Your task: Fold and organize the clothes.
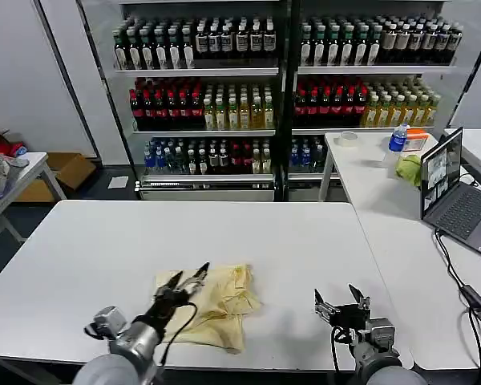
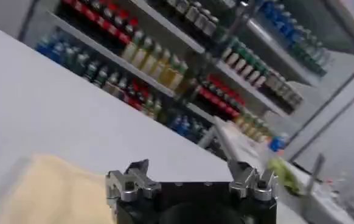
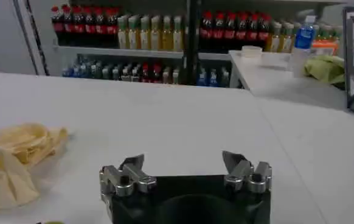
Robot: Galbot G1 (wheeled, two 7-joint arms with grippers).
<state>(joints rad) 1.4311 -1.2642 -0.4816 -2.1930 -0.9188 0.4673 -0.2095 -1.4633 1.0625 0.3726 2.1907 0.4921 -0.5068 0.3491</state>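
Shelves of bottled drinks stand behind your white bench [image 1: 104,241], and the pale cream-yellow short-sleeved T-shirt of soft thin fabric [image 1: 216,305] lies bunched and partly folded near its front edge, left of centre. Your risk, as I judge it: the thin cloth is layered, so a pinch may catch a single layer and drag the fold open, or pull the heap towards the edge. Your left gripper [image 1: 186,281] hovers over the shirt's left side with its jaws spread wide, holding nothing. Your right gripper [image 1: 340,299] waits well apart above the bare bench, equally wide and empty.
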